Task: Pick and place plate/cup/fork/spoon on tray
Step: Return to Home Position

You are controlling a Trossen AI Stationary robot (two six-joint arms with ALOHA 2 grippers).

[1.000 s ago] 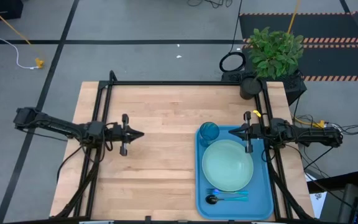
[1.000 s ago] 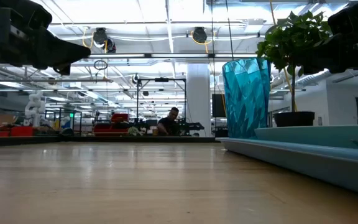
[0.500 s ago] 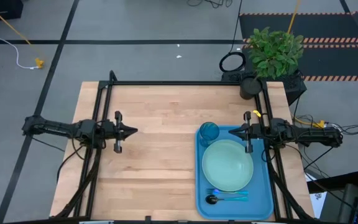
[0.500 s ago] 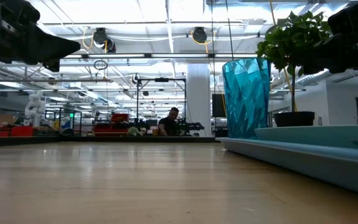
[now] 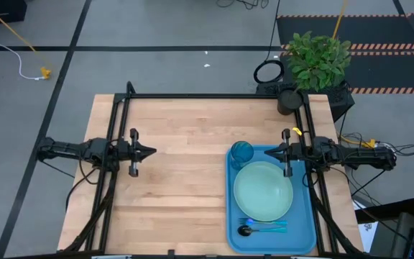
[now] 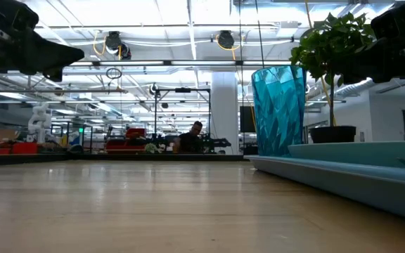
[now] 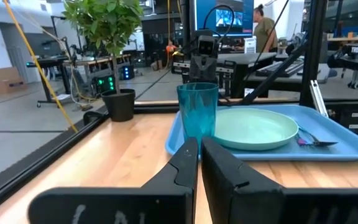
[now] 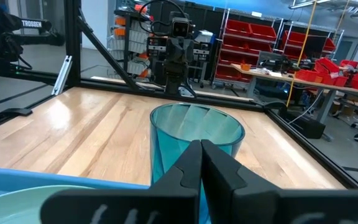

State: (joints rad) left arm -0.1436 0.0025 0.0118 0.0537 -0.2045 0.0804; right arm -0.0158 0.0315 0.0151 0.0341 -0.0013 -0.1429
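High view, tray [image 5: 302, 232] loaded, both arms level above the counter [image 5: 185, 129].
I saw the left pincer [image 5: 152, 151] over the counter's left part, fingers pressed together on nothing. Right of it on the tray stood the cup [image 5: 241, 152] in the tray's upper-left corner, the plate [image 5: 263, 191] mid-tray, and the fork [image 5: 268, 222] just above the spoon [image 5: 254, 230] along the lower rim. The right pincer [image 5: 267, 151], closed just as tight and empty, hung over the tray's upper end, just beside the cup.
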